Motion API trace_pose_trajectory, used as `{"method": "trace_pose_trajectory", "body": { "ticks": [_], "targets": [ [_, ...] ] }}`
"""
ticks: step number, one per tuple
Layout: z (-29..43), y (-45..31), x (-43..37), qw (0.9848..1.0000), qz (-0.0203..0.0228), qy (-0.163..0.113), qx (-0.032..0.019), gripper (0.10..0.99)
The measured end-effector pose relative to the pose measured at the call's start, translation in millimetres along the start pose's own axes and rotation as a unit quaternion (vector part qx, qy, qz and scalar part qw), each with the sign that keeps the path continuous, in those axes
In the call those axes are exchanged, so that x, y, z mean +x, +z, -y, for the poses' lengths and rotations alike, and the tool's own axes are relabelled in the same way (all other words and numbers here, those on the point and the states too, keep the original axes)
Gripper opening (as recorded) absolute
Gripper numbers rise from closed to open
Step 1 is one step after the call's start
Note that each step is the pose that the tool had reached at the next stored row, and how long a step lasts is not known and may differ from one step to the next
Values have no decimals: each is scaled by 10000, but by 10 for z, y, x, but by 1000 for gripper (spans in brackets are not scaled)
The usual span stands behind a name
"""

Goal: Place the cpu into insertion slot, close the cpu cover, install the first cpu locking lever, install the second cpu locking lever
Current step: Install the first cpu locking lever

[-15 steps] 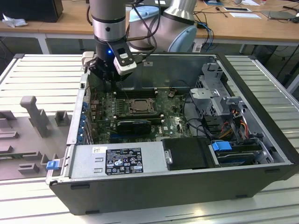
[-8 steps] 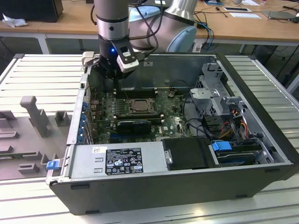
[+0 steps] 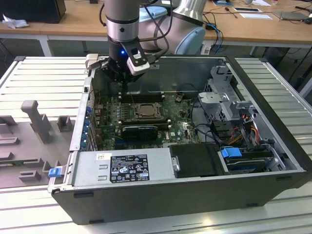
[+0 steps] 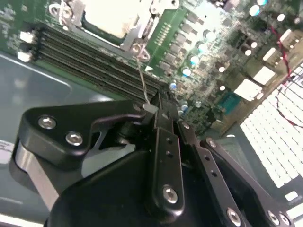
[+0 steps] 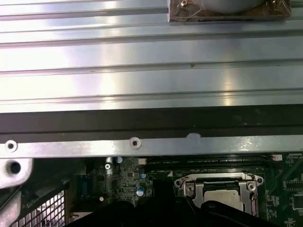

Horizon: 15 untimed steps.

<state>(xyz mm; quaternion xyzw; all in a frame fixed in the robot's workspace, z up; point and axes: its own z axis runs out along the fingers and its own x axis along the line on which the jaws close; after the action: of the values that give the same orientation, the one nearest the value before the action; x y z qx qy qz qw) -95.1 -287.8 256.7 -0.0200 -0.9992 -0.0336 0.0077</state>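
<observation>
Cpu (image 4: 110, 16) seated, cpu cover (image 4: 140, 29) down over it. My gripper (image 4: 163, 106), fingers pressed together, tip at locking lever (image 4: 142, 78) free end; I judge pushing, not pinching.

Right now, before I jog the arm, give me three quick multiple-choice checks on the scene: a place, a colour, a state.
1. In the exterior view, the gripper hangs over:
A. the power supply
B. the memory slots
C. the drive cage

2. The tab on the case corner at the exterior view's left is:
A. red
B. yellow
C. blue

3. The cpu is:
A. seated on the board, the cpu cover framing it
B. in the gripper
C. on the table

Key: 1 B, the slots lie right beneath it; 2 C, it stands out blue against the grey case; 3 A, the second wrist view shows its pale face inside the metal frame.
</observation>
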Motion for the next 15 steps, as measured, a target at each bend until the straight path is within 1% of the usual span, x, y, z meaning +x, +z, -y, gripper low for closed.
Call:
{"method": "trace_pose_trajectory", "body": {
  "ticks": [1,3,5,7,9,10,15],
  "targets": [
    [-1,0,-20,10000,0,0,0,106],
    [-5,0,-94,10000,0,-1,0,106],
    [-8,-1,-177,10000,0,-1,0,106],
    [-13,-2,-277,10000,0,-1,0,106],
    [-14,-2,-327,10000,0,-1,0,106],
    [-16,-2,-365,10000,0,-1,0,106],
    [-18,1,-424,10000,0,-1,0,106]
  ]
}}
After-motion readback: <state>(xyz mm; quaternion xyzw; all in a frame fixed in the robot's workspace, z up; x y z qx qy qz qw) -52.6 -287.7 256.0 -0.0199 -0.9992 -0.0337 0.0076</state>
